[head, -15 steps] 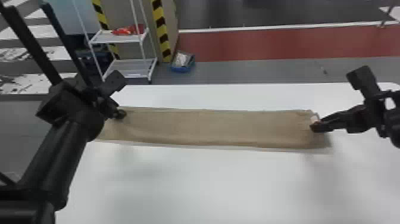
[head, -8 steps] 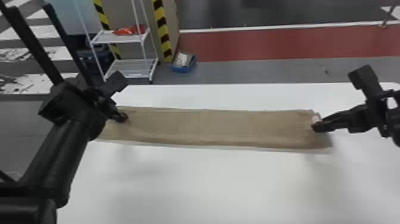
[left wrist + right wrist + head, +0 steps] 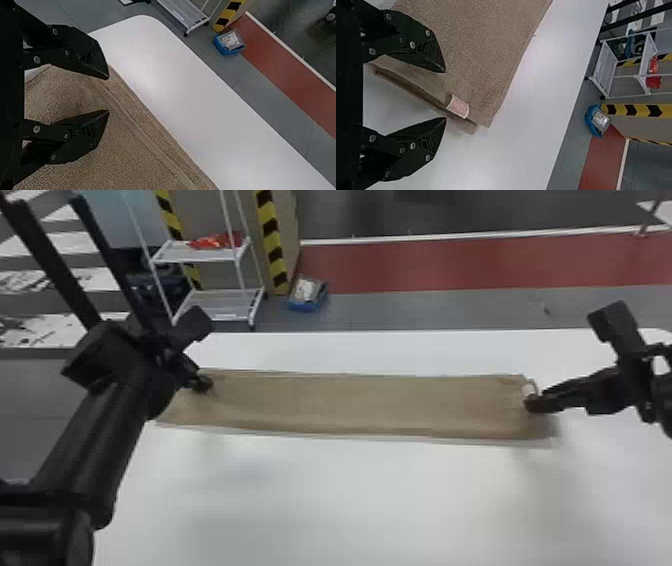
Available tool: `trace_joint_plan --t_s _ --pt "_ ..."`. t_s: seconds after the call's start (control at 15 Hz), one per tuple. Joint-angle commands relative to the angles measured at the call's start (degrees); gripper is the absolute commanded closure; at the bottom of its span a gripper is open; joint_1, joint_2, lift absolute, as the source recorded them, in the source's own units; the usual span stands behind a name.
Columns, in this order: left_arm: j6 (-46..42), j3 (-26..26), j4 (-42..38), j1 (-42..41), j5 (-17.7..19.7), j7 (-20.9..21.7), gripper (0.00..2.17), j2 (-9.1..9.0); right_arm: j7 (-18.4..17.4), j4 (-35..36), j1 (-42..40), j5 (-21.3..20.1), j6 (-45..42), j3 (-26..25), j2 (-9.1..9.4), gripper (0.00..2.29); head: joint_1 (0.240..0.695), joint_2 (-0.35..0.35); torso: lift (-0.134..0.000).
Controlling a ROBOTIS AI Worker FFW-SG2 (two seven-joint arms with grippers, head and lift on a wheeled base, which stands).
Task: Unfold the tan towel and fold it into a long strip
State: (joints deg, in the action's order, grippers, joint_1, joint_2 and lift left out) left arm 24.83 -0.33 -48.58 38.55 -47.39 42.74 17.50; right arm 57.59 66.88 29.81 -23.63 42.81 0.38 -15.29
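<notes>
Tan towel [image 3: 360, 405] lies as a long flat strip across the middle of the frame on a white surface [image 3: 350, 500]. The left gripper [image 3: 202, 384], over its left end, has its jaws parted with a moderate gap, gripping nothing; the right gripper [image 3: 534, 404], at its right end, has its jaws spread somewhat wider, also gripping nothing, beside a pale label [image 3: 458, 106]. The left arm [image 3: 95, 440] blocks much of the left side. The far edge runs just beyond the towel, leaving a narrow white band; a much broader stretch spans the lower centre. On the floor past it, a blue bin [image 3: 306, 307] at upper centre holds a pale wrapped bundle [image 3: 306, 290]. At upper left, a white cart [image 3: 182, 254] carries something red [image 3: 215, 241], near yellow-and-black striping [image 3: 272, 240].
</notes>
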Motion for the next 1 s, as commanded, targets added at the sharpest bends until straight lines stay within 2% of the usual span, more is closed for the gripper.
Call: trace_joint_plan --t_s 0.0,0.07,0.47,0.53,0.73,0.93 --pt "0.09 -0.11 0.07 0.03 -0.25 0.32 0.87 0.08 -0.02 0.00 -0.11 0.07 -0.31 -0.12 -0.01 0.54 0.695 0.119 -0.123" --pt "0.09 -0.02 0.07 0.03 -0.43 0.15 1.10 0.08 -0.02 0.00 -0.11 0.16 -0.48 -0.20 -0.01 0.54 0.695 0.119 -0.123" --pt "0.09 0.33 -0.90 -0.93 -0.34 0.41 1.14 0.25 -0.02 0.00 -0.11 0.16 -0.48 -0.38 -0.01 0.54 0.695 0.121 -0.123" --pt "0.09 0.42 -1.16 -1.02 -0.25 0.32 1.26 0.34 -0.02 -0.09 -0.11 0.16 -0.48 -0.38 -0.01 0.54 0.695 0.121 -0.123" --pt "0.79 0.86 -7.40 -2.95 1.68 1.47 1.26 0.25 -0.02 -0.09 -0.11 -0.01 -0.48 -0.38 -0.01 0.54 0.695 0.120 -0.123" --pt "1.14 1.04 -8.28 -2.87 1.95 -0.03 1.26 -0.36 -0.02 0.00 -0.19 -0.01 0.05 -0.29 0.08 0.54 0.695 0.111 -0.123"
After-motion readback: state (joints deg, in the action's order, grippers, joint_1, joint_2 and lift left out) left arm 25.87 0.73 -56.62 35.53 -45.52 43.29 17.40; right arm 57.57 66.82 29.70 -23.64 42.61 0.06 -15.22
